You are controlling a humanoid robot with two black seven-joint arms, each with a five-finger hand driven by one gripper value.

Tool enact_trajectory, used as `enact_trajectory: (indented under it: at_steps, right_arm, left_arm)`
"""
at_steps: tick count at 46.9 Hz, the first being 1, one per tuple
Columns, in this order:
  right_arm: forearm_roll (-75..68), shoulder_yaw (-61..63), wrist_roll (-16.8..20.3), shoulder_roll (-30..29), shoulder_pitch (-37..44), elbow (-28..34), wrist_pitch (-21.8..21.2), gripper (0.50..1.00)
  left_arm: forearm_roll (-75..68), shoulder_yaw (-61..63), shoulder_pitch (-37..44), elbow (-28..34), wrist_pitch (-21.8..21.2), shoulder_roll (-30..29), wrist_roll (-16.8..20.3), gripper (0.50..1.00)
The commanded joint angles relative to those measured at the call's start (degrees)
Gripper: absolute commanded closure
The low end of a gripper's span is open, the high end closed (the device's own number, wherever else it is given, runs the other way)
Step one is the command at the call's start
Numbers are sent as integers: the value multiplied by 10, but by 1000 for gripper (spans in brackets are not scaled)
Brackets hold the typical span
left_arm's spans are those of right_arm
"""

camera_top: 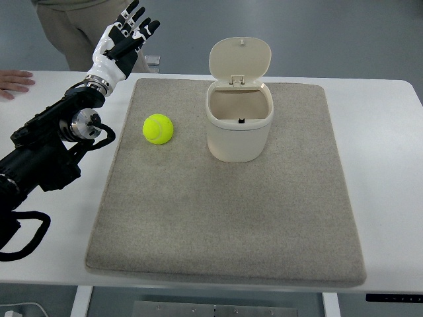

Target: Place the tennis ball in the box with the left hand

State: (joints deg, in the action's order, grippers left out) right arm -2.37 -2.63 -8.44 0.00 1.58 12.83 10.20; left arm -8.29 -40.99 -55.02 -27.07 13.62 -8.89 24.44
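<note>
Left hand [123, 37], fingers spread and empty, beyond mat's [225, 224] far-left corner; tennis ball [158, 128] left of open-lidded box [239, 122], gap between.

No text, label, brand or number can be read anywhere in the top view: the tennis ball [158, 128] and the cream lidded bin [239, 125] show no legible print.
</note>
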Motion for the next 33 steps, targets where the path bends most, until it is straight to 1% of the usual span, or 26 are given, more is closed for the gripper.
enact_trajectory:
  at_steps: [1, 15, 22, 25, 28, 33]
  right_arm:
    - [0, 0, 0, 0, 0, 0, 0, 562]
    - [0, 1, 0, 0, 0, 0, 0, 562]
    - [0, 0, 0, 0, 0, 0, 0, 562]
    - [0, 0, 0, 0, 0, 0, 0, 562]
    - [0, 0, 0, 0, 0, 0, 0, 562]
    - [0, 0, 0, 0, 0, 0, 0, 562]
  left_arm:
    - [-1, 0, -1, 0, 0, 0, 0, 510]
    - [-2, 2, 0, 0, -1, 0, 0, 510]
    - [-10, 11, -5, 1, -8, -1, -4, 510]
    - [-10, 19, -11, -3, -11, -2, -11, 512]
    - [-10, 48, -23, -2, -11, -5, -26, 512]
    - [-10, 102, -56, -5, -4, -45, -49, 512]
